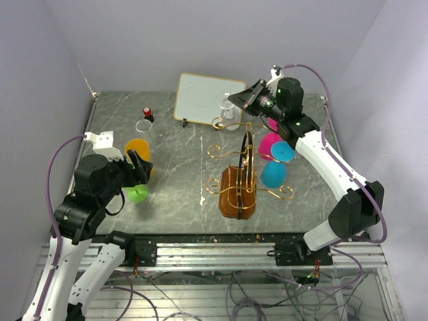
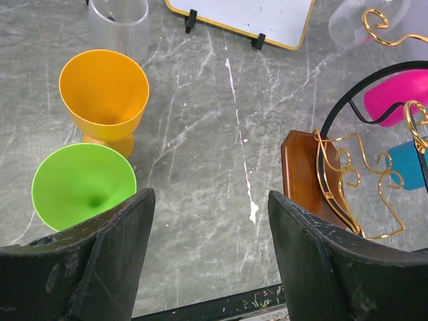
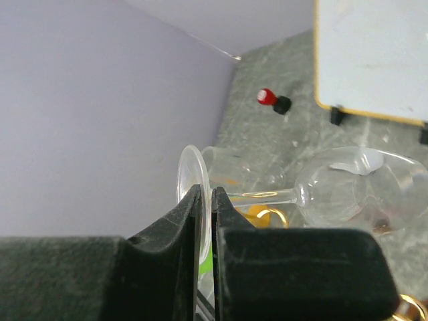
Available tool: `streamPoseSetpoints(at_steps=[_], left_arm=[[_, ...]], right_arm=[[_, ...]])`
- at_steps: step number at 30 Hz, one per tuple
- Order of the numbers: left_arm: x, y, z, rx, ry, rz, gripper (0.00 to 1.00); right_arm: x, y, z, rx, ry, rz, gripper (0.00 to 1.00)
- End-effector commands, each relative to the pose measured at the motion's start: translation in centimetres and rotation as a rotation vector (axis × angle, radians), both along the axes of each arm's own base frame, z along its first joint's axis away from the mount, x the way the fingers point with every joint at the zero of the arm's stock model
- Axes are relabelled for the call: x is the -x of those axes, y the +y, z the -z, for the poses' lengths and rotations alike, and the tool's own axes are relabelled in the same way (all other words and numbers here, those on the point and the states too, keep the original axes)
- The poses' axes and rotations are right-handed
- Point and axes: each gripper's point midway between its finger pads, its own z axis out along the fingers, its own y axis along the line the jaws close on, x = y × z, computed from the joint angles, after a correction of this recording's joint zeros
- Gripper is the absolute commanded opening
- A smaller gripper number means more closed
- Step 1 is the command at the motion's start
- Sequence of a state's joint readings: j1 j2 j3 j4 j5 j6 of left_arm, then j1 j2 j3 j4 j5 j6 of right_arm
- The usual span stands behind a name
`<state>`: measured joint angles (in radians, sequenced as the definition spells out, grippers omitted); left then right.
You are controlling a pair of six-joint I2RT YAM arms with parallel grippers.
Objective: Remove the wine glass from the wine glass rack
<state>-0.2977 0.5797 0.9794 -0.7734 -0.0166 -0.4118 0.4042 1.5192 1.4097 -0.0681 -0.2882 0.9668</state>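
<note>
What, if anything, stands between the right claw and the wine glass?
Nothing visible: the right claw is shut on the foot of the wine glass, which it holds upside down. A gold wire of the wine glass rack shows below the stem.

Green cup point(image 1: 137, 194) left, rack point(image 1: 239, 192) right, lane between

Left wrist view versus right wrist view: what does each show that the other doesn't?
Only the left wrist: the pink cup, the blue cup, the wooden base of the rack and the open left fingers. Only the right wrist: the right fingers shut on the foot of the wine glass, and a small red-capped object. Both: the white board, the grey table and curls of the rack's gold wire.
</note>
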Motion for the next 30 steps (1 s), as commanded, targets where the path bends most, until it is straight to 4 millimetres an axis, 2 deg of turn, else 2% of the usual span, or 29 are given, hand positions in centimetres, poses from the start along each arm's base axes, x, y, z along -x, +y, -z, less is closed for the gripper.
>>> streamPoseSetpoints(at_steps=[1,5,9,16,20,23,26,27,30], left_arm=[[-0.5,-0.2,-0.3,0.015,-0.021,0.003,0.79],[-0.6,-0.3,0.0,0.009,-0.002,0.005,0.78],[-0.5,-0.3,-0.2,0.012,-0.009,0.004,0.79],[-0.2,-0.6,-1.1,0.010,-0.038,0.040,0.79],[0.7,-2.5,-2.6,0.055,-0.061,0.152,0.80],[1.5,-5.3,-5.1,0.152,-0.088,0.302,0.80],[2.5,-8.2,-9.0,0.268,-0.148,0.467,0.81],[3.2,-9.3,-10.9,0.314,-0.188,0.547,0.81],[4.4,-11.3,-14.7,0.428,-0.249,0.700,0.82]], right_arm=[[1.8,1.3,-7.0,-0.023,-0.355,-0.162,0.00],[4.6,2.0,-9.4,-0.028,-0.529,-0.290,0.00],[9.7,2.2,-12.1,-0.071,-0.742,-0.460,0.00],[17.5,0.2,-15.5,-0.084,-0.994,-0.555,0.00],[21.3,-1.2,-15.6,-0.080,-1.030,-0.573,0.00],[24.6,-2.5,-15.8,-0.104,-1.038,-0.583,0.00],[27.6,-3.7,-15.8,-0.138,-1.018,-0.588,0.00],[28.5,-4.1,-15.7,-0.169,-0.995,-0.582,0.00],[31.0,-5.3,-15.4,-0.256,-0.974,-0.573,0.00]])
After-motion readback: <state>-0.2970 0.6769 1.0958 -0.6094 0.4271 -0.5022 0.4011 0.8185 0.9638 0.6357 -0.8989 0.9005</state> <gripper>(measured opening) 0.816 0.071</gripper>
